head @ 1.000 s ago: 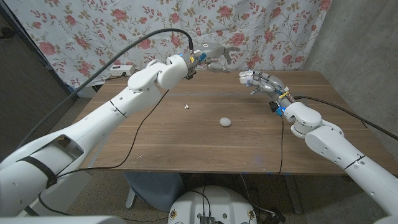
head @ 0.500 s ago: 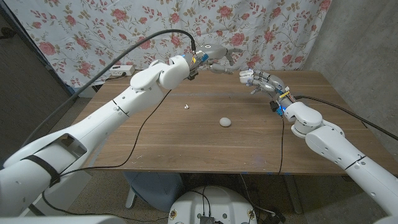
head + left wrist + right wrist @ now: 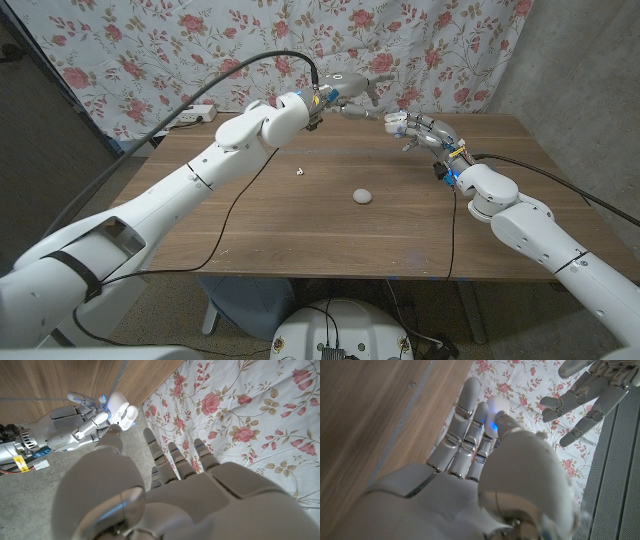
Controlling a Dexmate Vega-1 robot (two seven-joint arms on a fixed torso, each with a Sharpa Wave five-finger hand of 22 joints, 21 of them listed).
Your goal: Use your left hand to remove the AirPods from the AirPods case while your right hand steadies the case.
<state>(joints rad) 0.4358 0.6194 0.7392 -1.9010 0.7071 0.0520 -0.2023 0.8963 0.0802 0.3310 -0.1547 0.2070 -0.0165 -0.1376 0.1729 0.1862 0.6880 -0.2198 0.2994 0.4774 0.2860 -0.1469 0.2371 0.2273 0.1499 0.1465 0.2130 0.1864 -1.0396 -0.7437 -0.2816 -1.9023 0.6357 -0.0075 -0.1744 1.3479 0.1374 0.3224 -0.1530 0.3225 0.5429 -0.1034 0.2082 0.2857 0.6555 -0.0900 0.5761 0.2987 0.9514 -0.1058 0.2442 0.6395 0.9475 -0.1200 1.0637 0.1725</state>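
Note:
My right hand (image 3: 422, 133) is raised over the table's back right and holds the white AirPods case (image 3: 397, 122) at its fingertips. In the left wrist view the case (image 3: 121, 407) shows open, with a blue glow beside it, in my right hand (image 3: 70, 430). My left hand (image 3: 352, 88) hovers just behind and left of the case with its fingers spread and nothing in them. The thumb of my left hand (image 3: 190, 490) reaches close to the case; contact is unclear. In the right wrist view the case (image 3: 495, 406) sits between the thumb and fingers of my right hand (image 3: 485, 475), while the left hand (image 3: 590, 395) hangs apart.
A tiny white piece (image 3: 300, 172) lies on the wooden table (image 3: 250, 230) left of centre. A pale rounded object (image 3: 362, 196) lies near the middle. Black cables trail over the table from both arms. A floral cloth (image 3: 150, 40) hangs behind, with a white power strip (image 3: 195, 113) at back left.
My left hand has moved a little to the right, closer to the case. The right hand and the case have stayed in place.

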